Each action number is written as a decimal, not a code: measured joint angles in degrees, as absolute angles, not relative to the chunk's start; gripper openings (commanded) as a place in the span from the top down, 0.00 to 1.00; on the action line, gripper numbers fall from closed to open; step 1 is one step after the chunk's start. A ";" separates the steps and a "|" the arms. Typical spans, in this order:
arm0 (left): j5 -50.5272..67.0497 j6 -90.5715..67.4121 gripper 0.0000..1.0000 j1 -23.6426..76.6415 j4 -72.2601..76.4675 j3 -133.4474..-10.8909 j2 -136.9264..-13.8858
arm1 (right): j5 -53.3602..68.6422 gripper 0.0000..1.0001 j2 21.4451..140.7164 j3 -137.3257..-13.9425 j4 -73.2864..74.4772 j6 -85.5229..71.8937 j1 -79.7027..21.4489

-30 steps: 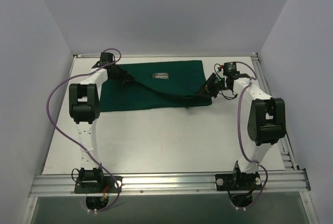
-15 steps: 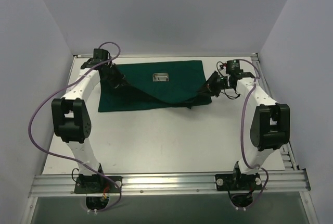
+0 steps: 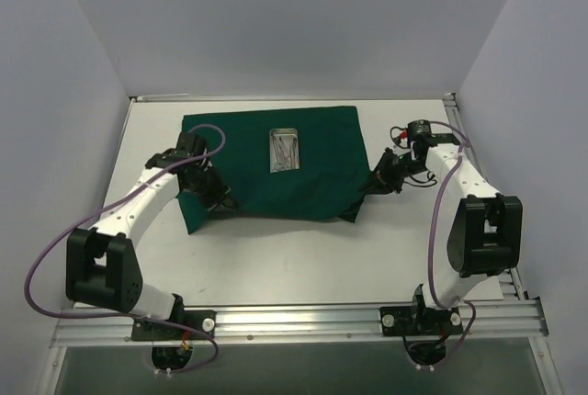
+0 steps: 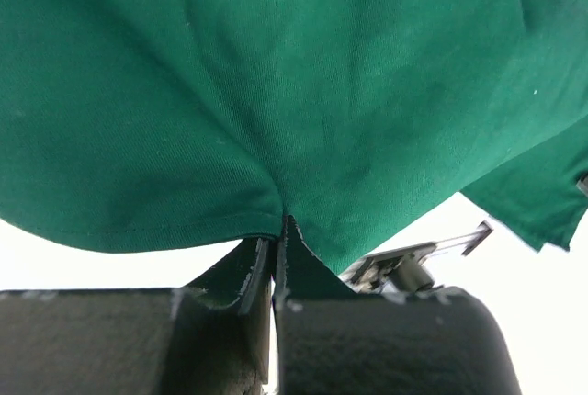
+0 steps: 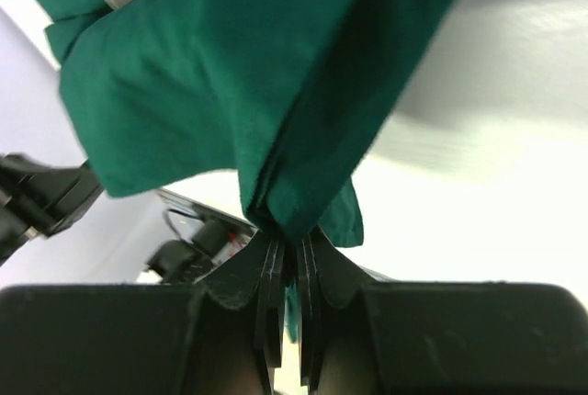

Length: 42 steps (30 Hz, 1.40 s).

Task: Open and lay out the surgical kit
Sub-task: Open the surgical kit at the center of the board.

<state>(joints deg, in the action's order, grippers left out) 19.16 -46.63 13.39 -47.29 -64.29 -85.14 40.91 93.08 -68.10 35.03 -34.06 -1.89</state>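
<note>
Clearly the unfolding step is in hand, and it looks nearly done. The cloth lies spread as a wide drape on the far half of the table. The tray sits uncovered just toward 12 o'clock of the cloth's middle, with thin steel instruments inside that are too small to tell apart.

The left claw is at the cloth's 8 o'clock corner. Its wrist view shows the fingers pressed together on the hem. The right claw is at the 4 o'clock corner, its fingers pinching a gathered fold. The cloth there is bunched and lifted off the table, not flat.

Judging by this, the next move is to draw both corners toward 6 o'clock and outward, lower them until the near edge lies flat, then let go. The right corner needs more smoothing. The pull should be gentle, since the tray rides on the cloth and a sharp tug could shift it or spill the instruments.
</note>
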 measured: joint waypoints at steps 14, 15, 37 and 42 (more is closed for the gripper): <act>19.84 -51.88 0.92 18.46 -56.38 -51.00 -70.22 | 31.24 1.00 89.19 -64.29 49.08 -25.12 -0.84; 20.05 -51.94 0.91 18.44 -56.86 -50.68 -69.63 | 31.09 1.00 88.47 -63.29 49.34 -24.99 -0.84; 24.80 -53.89 0.46 18.59 -61.87 -49.36 -65.84 | 18.20 0.34 85.58 -63.18 56.01 -22.65 -1.19; 23.51 -50.78 0.70 18.11 -61.08 -62.41 -66.83 | 18.48 0.48 85.62 -72.29 53.21 -22.63 -1.45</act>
